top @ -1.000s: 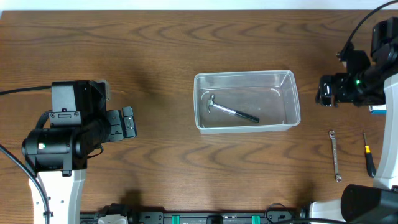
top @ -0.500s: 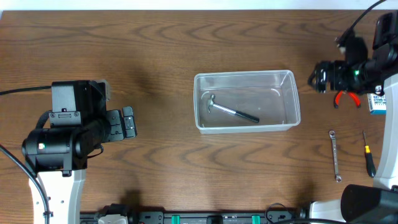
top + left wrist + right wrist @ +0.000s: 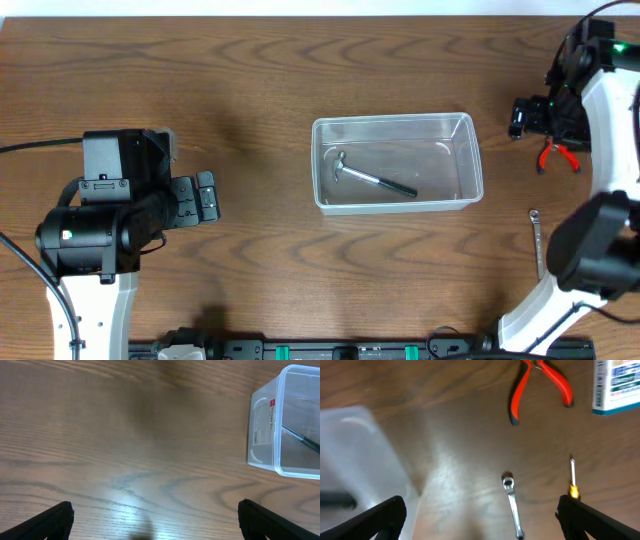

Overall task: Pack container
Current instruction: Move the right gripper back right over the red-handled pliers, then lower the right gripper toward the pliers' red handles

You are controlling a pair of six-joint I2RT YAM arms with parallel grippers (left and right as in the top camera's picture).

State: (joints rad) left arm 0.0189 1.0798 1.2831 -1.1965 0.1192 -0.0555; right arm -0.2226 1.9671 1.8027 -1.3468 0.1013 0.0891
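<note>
The clear plastic container [image 3: 318, 160] stands at the table's middle with a small hammer [image 3: 375, 179] lying inside. It also shows in the left wrist view [image 3: 265, 420] and, blurred, in the right wrist view [image 3: 365, 450]. My left gripper [image 3: 205, 196] is open and empty, well left of the container [image 3: 155, 522]. My right gripper [image 3: 519, 116] is open and empty [image 3: 480, 525], held above the table to the right of the container. Red-handled pliers [image 3: 556, 157] [image 3: 540, 382], a wrench [image 3: 513, 505] and a screwdriver [image 3: 573, 480] lie on the table under it.
A small blue and white box [image 3: 615, 385] lies beside the pliers. In the overhead view my right arm covers the screwdriver.
My right arm has swung and lowered, uncovering the red pliers on the table; its lower link now hides the screwdriver. The left arm, container and hammer have not moved.
</note>
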